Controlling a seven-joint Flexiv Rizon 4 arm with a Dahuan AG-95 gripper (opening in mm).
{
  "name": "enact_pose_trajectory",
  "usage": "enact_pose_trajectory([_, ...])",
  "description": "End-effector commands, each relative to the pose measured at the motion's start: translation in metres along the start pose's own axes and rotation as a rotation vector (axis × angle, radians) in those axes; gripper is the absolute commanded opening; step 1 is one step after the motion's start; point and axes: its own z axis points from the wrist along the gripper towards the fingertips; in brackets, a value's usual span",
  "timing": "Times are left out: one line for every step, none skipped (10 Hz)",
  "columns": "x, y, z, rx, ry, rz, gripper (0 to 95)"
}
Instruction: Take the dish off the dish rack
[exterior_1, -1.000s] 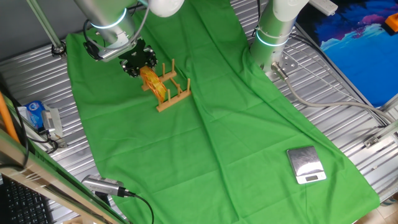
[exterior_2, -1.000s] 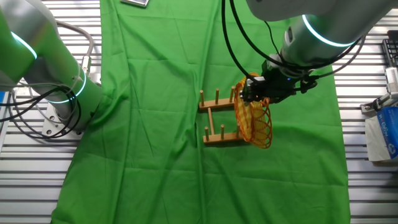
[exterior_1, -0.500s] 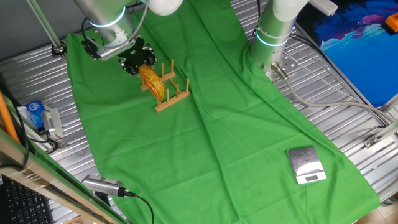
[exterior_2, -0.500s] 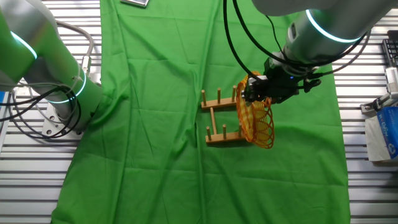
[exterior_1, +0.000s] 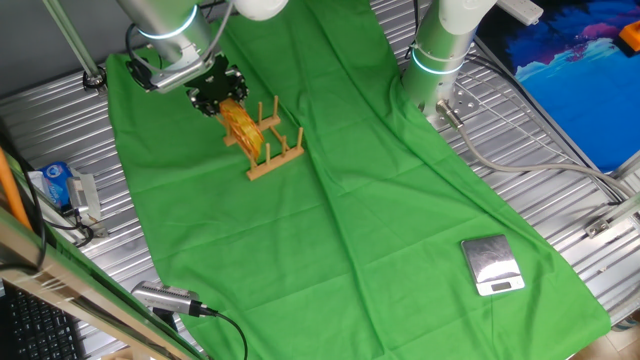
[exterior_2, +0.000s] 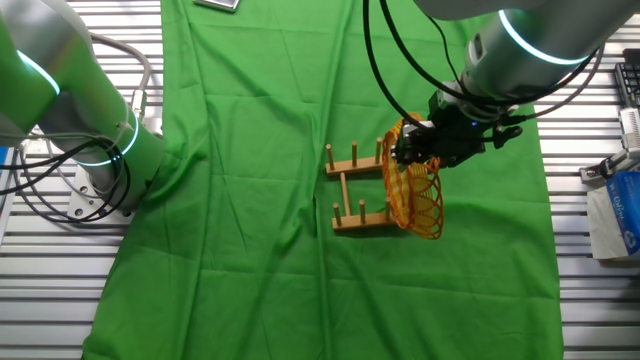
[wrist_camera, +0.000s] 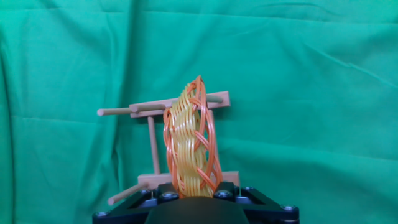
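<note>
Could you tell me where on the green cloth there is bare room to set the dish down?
The widest bare stretch lies between the dish rack and the scale. Crowded: the far corner, where the gripper holds the dish at the rack.

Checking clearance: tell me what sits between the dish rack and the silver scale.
Only bare green cloth between the dish rack and the silver scale, seen in the fixed view showing both.

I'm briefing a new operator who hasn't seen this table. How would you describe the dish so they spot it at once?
Start from the green cloth covering the table; toward one end stands a small wooden dish rack with upright pegs. The dish stands on edge at its end, gripped at the rim by the black gripper. It is the only woven thing: an oval yellow wicker plate with orange-red streaks.
</note>
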Motion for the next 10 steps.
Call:
enact_pose_trajectory([0.000,0.000,-0.001,-0.002,-0.001,0.001,38.0])
enact_pose_trajectory([0.001,0.000,-0.002,-0.003,0.000,0.003,38.0])
enact_pose_trajectory([0.001,0.000,-0.003,-0.004,0.000,0.005,38.0])
enact_pose_trajectory([0.002,0.000,-0.004,-0.005,0.000,0.006,38.0])
enact_pose_trajectory([0.002,-0.002,-0.007,-0.007,-0.001,0.004,38.0])
enact_pose_trajectory([0.003,-0.002,-0.008,-0.009,-0.001,0.003,38.0])
enact_pose_trajectory([0.004,-0.003,-0.010,-0.011,-0.001,0.000,38.0])
enact_pose_trajectory([0.004,-0.002,-0.012,-0.015,-0.002,0.001,38.0])
enact_pose_trajectory([0.005,-0.002,-0.014,-0.016,-0.004,0.002,38.0])
enact_pose_trajectory([0.005,-0.002,-0.017,-0.021,-0.006,0.004,38.0])
